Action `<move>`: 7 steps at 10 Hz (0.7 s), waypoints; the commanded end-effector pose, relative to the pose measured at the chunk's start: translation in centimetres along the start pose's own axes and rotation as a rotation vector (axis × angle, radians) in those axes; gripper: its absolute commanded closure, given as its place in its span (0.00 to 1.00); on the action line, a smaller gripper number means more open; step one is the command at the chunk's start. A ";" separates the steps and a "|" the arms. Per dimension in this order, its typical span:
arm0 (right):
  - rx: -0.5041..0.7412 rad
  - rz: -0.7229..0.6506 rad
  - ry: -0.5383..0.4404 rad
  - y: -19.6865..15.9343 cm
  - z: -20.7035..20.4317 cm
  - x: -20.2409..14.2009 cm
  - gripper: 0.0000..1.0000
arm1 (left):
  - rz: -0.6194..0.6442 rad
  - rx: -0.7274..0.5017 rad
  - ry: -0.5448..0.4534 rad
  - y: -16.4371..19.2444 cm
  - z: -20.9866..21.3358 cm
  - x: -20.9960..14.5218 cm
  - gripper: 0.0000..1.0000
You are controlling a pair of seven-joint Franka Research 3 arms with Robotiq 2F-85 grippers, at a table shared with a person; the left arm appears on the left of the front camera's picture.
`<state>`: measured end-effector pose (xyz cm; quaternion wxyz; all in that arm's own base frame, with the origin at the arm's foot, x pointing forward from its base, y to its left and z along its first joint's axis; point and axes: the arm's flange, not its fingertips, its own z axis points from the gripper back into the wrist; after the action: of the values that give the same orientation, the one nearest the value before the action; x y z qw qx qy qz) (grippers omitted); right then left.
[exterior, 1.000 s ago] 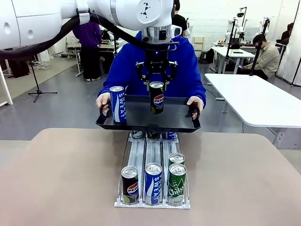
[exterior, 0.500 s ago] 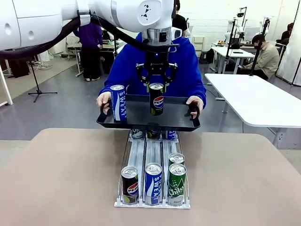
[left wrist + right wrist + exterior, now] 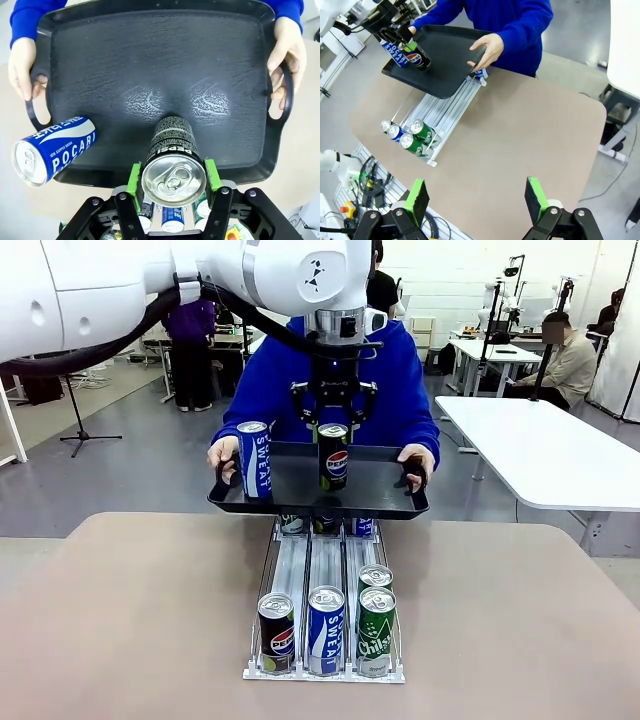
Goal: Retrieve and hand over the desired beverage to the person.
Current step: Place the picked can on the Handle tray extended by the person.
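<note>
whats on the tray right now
On the tray stands a Pocari Sweat can; a Pepsi can is held just above the tray by the left claw. The Pepsi's base is hidden by the can itself.

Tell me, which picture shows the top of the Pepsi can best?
The left wrist view: the Pepsi can sits close, lid and tab facing the camera. The front view shows its side and logo; the right wrist view shows it tiny and far.
</note>
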<state>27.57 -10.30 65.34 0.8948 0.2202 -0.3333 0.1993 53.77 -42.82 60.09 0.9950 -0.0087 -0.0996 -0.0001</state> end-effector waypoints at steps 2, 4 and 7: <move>0.019 0.006 -0.005 -0.1 -0.1 0.0 0.00 | -0.027 0.042 0.040 -1.7 0.5 2.3 0.42; 0.019 0.006 -0.005 -0.1 -0.1 0.0 0.00 | -0.023 0.048 0.051 -1.6 0.3 2.6 0.42; 0.019 0.006 -0.005 -0.1 -0.1 0.0 0.00 | -0.029 0.037 0.059 -1.6 0.2 2.6 0.00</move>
<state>27.57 -10.30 65.34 0.8948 0.2202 -0.3333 0.1993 54.90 -43.22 59.37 0.9979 0.0026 -0.0642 -0.0025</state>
